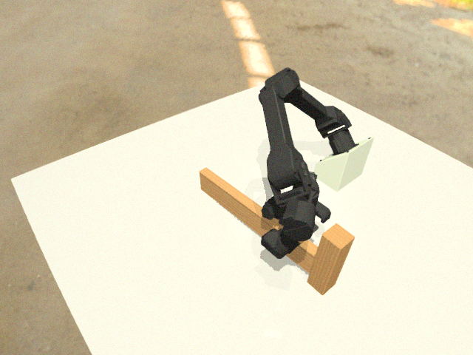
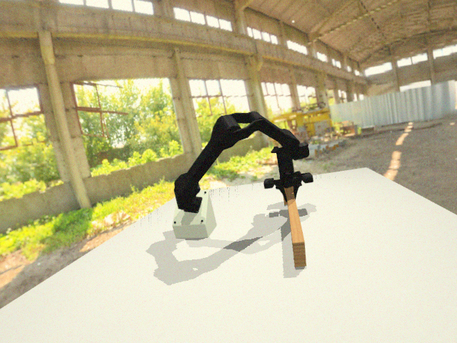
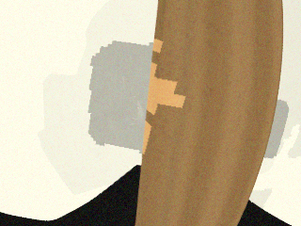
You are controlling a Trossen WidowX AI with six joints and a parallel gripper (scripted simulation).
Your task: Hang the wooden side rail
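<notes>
The wooden side rail runs as a long bar through my gripper. My gripper points down and is shut on the rail, nearer its post end. The headboard post stands upright in the top view, with the rail's near end at its face. I cannot tell whether they touch. The hooks, the slot and the pins are hidden. The rail's far end is low at the table, and any small gap under it is hard to judge. The post is almost wholly hidden in the exterior view.
The white table carries everything. The arm's pale green base block stands to one side of the rail, and the arm arches from it over to the rail. Shadows of the arm fall beside the rail.
</notes>
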